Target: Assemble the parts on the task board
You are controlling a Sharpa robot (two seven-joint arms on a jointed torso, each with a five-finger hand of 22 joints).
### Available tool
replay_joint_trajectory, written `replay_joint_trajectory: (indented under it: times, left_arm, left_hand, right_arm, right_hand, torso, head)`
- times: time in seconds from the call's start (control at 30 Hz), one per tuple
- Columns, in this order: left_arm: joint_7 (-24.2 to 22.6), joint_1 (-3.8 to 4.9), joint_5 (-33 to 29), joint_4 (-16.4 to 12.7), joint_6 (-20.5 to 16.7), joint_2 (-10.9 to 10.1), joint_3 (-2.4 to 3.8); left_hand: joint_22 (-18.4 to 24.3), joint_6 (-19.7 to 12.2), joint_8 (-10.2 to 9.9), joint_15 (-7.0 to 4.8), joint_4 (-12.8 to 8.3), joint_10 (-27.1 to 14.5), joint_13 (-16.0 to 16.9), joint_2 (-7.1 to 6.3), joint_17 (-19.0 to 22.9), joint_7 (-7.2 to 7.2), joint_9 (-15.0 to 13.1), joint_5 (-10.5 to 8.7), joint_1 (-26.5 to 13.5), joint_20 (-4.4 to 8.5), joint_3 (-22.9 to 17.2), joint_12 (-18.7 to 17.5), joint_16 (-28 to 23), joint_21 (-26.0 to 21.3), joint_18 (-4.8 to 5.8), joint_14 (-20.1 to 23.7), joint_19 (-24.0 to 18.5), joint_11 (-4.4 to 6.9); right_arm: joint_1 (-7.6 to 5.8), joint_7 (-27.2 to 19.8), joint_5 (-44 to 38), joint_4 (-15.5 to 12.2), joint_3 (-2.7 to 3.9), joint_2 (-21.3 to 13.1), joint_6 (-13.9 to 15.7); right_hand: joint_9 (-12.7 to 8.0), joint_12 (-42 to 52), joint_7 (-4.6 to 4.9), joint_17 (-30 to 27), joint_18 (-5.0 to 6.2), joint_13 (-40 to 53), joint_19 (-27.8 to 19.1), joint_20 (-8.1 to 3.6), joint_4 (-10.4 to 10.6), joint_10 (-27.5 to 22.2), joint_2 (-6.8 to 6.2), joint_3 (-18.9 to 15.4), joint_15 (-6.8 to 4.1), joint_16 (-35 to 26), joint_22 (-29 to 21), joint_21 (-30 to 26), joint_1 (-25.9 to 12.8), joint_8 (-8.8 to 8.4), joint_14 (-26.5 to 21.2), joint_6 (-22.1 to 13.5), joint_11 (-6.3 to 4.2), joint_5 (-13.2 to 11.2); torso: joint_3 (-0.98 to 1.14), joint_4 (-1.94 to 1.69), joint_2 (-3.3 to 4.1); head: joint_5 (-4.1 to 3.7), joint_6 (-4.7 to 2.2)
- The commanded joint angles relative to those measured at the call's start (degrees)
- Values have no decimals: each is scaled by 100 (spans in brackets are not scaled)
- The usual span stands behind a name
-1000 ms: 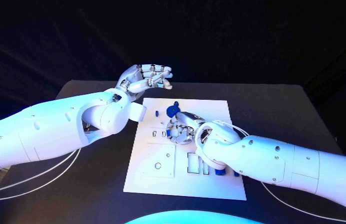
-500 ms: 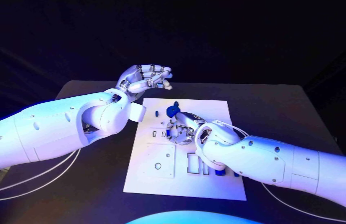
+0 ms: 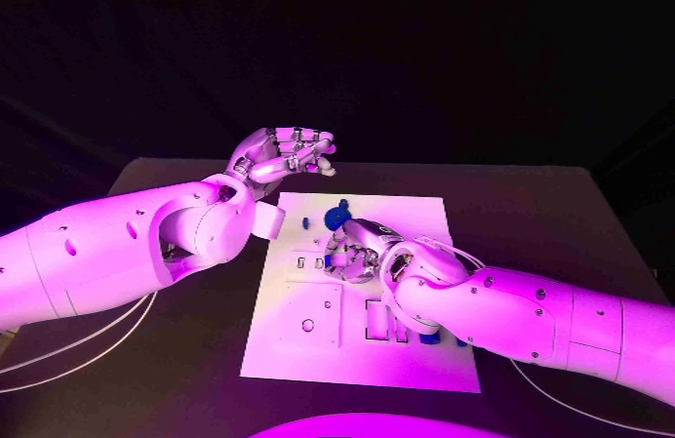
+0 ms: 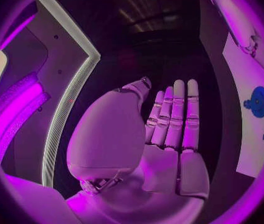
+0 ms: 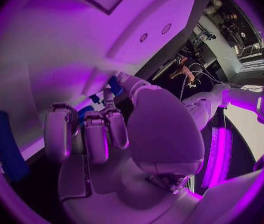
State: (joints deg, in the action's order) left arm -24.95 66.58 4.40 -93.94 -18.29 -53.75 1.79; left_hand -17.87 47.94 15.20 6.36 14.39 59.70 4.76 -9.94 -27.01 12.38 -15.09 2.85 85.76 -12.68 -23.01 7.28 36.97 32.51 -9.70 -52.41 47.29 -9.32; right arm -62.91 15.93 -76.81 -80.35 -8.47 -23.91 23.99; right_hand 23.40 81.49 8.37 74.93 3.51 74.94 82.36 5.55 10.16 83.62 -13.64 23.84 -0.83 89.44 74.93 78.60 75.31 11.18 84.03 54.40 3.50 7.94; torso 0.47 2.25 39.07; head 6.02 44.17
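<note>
Blue part [image 3: 337, 216] just beyond right robot hand [image 3: 355, 253]; fingers curled, grasp unclear.

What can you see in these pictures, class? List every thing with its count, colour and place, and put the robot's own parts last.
Table: one, black, under everything.
Task board: one, white, middle of the table.
Round part: one, blue, at the board's far end, just beyond the right hand.
Small parts: a few, blue, near the board's near right side, partly hidden by the right arm; exact count unclear.
Left hand: one, silver, raised beyond the board's far left corner, holding nothing, fingers curled in the head view.
Right hand: one, silver, down on the board's middle, fingers on small blue pieces; whether it grips one is unclear.
</note>
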Motion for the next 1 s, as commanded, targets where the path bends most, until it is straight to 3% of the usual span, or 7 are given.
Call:
replay_joint_trajectory:
  times: [0.03, 0.33, 0.4, 0.43, 0.5, 0.83, 1.0]
  left_arm:
    - [-29, 6, -3, -4, 78, 7, 3]
    - [-24, 6, -3, -1, 88, 9, 3]
    - [-23, 6, -3, 1, 89, 9, 3]
    - [-23, 6, -3, 2, 90, 9, 3]
    - [-23, 6, -3, 5, 91, 10, 3]
    - [190, 5, 394, 126, 65, 17, 3]
    - [649, 5, 1017, 300, 115, 18, 3]
  left_hand:
    - [-8, -33, 10, 3, 2, 27, 6, -8, -8, 67, -6, 8, -60, 13, -36, -26, 35, 15, -51, 22, -35, -26]
    - [-26, -36, 11, 3, -4, 28, 7, -17, -8, 66, -15, 8, -68, 9, -48, -28, 48, 42, -53, 36, -60, -26]
    - [-26, -36, 11, 3, -4, 28, 7, -17, -8, 66, -15, 8, -68, 9, -48, -28, 48, 42, -53, 36, -60, -26]
    - [-26, -36, 11, 3, -4, 28, 7, -17, -8, 66, -15, 8, -68, 9, -48, -28, 48, 42, -53, 36, -60, -26]
    - [-26, -36, 11, 3, -4, 28, 7, -17, -8, 66, -15, 8, -68, 9, -48, -28, 48, 42, -53, 36, -60, -26]
    - [-56, -63, 0, 0, -7, 6, 7, -27, -26, 82, -21, 8, -89, 9, -50, -40, 109, 94, -60, -12, -56, -34]
    - [-506, -255, -68, -182, 150, 356, 298, -62, -786, -18, -66, 6, -364, 177, 142, 448, 1483, 857, -72, -576, 241, 112]
  right_arm:
    - [8, 32, -79, -11, -2, -3, 44]
    - [13, -50, -59, -44, -2, -19, 180]
    - [15, -90, -44, -60, -2, -29, 246]
    - [15, -110, -39, -71, -2, -36, 284]
    - [17, -141, -32, -95, -1, -54, 351]
    - [-19, -552, 13, -419, 40, -341, 795]
    - [-114, -883, 103, -669, 82, -625, 736]
  right_hand:
    - [-8, -30, -4, 1230, -25, 558, -31, 22, 93, -38, 23, -235, 47, -31, 469, -55, -59, -21, 534, -56, 12, -486]
    - [-12, -76, 13, 1206, -19, 519, -42, 27, 354, -73, 73, -951, 56, -40, 458, -106, 84, -66, 529, -190, 26, -512]
    - [-2, -83, 15, 1193, -14, 514, -56, 27, 498, -80, 59, -1343, 58, -44, 446, -134, 112, -67, 525, -213, 29, -522]
    - [18, -89, 19, 1187, -10, 511, -57, 22, 648, -84, 223, -1947, 70, -47, 449, -152, 315, -58, 524, -235, 30, -519]
    - [24, -90, 24, 1183, -10, 511, -60, 31, 655, -86, 286, -2201, 66, -48, 447, -165, 347, -60, 523, -253, 37, -518]
    - [-2, -108, 82, 1177, -6, 495, -70, 52, 670, -101, 329, -2602, 97, -51, 438, -201, 479, -161, 521, -460, 82, -513]
    - [-55, -201, 184, 1092, 55, 401, -240, 115, 682, -193, 235, -2769, 176, -81, 243, -473, 566, -336, 499, -737, 175, -509]
  torso:
    - [1, 2, 0]
    - [2, -1, 3]
    - [3, -2, 2]
    - [2, 0, 1]
    - [3, 1, 2]
    - [3, 21, -39]
    - [17, 35, -80]
  head:
    - [14, 0]
    - [0, 6]
    - [-1, 7]
    - [-2, 9]
    - [-11, 12]
    - [5, -17]
    - [39, -14]
